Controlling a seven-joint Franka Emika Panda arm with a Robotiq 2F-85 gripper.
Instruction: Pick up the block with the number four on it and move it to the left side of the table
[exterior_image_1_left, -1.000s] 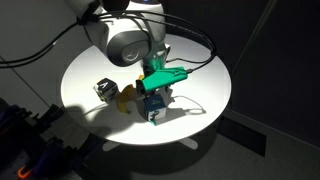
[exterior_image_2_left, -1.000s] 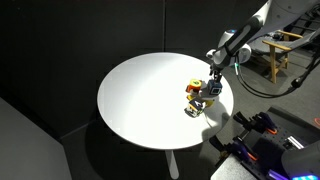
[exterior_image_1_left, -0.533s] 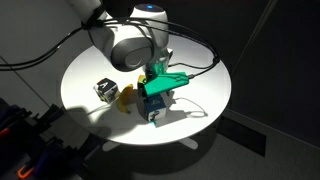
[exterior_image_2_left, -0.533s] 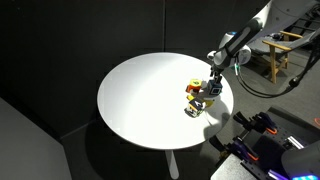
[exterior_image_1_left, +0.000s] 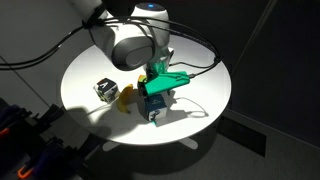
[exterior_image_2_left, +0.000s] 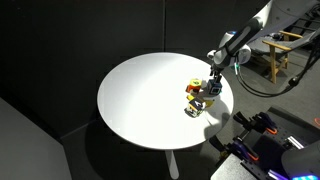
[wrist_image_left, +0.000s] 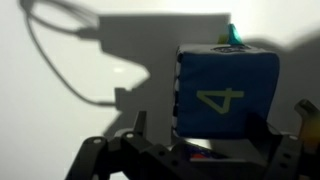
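The block with the number four (wrist_image_left: 225, 95) is a blue cube with a greenish 4 that fills the right half of the wrist view. In both exterior views it sits under my hand (exterior_image_1_left: 155, 112) (exterior_image_2_left: 207, 97) on the round white table (exterior_image_1_left: 200, 70) (exterior_image_2_left: 140, 95). My gripper (wrist_image_left: 220, 125) (exterior_image_1_left: 157, 100) (exterior_image_2_left: 206, 93) is above the block. Its left finger stands apart from the block, with shadowed table showing between them. Its right finger overlaps the block's lower right corner. Only the block's lower right corner is hidden behind the jaws.
A banana (exterior_image_1_left: 125, 101) and a black-and-white cube (exterior_image_1_left: 103, 89) lie beside the block. An orange-red cube (exterior_image_2_left: 192, 87) sits close to the gripper, and a sliver of it shows in the wrist view (wrist_image_left: 200, 156). The table edge (exterior_image_1_left: 160, 140) is close to the block.
The arm has shifted very slightly over the block. The block and the other things have not moved.
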